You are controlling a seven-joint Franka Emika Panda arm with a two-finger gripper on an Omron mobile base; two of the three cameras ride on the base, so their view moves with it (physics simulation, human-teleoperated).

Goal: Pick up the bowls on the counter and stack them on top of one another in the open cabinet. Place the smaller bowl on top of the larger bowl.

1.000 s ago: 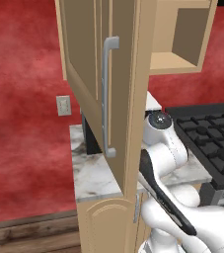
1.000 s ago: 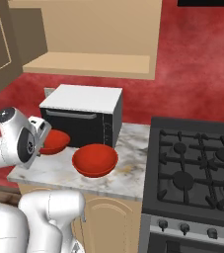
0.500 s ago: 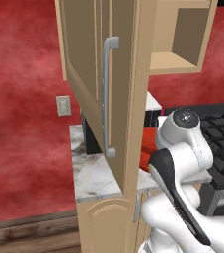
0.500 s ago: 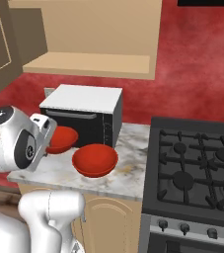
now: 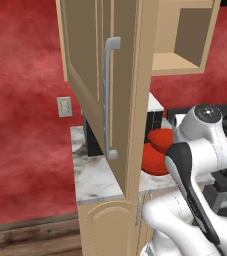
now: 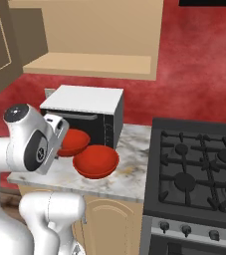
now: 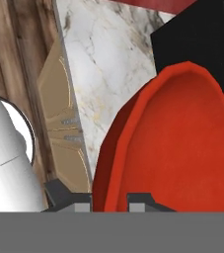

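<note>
My gripper (image 7: 111, 200) is shut on the rim of a glossy red bowl (image 7: 177, 148), with one fingertip inside and one outside. That held bowl (image 6: 75, 141) hangs just above the marble counter (image 6: 129, 177), in front of the microwave and beside my white hand. In the left base view the held bowl (image 5: 161, 140) sits a little higher than the other one. The second red bowl (image 6: 95, 162) rests on the counter to its right. I cannot tell which bowl is wider. The open cabinet (image 6: 89, 64) is overhead, its door (image 5: 110, 95) swung out.
A black and white microwave (image 6: 84, 107) stands at the back of the counter under the cabinet shelf. The black stovetop (image 6: 199, 164) lies to the right. The open door and its grey bar handle (image 5: 109, 100) hang over the counter's left end.
The arm has swung right and the held bowl has moved with it, closer to the second bowl. The second bowl has not moved.
</note>
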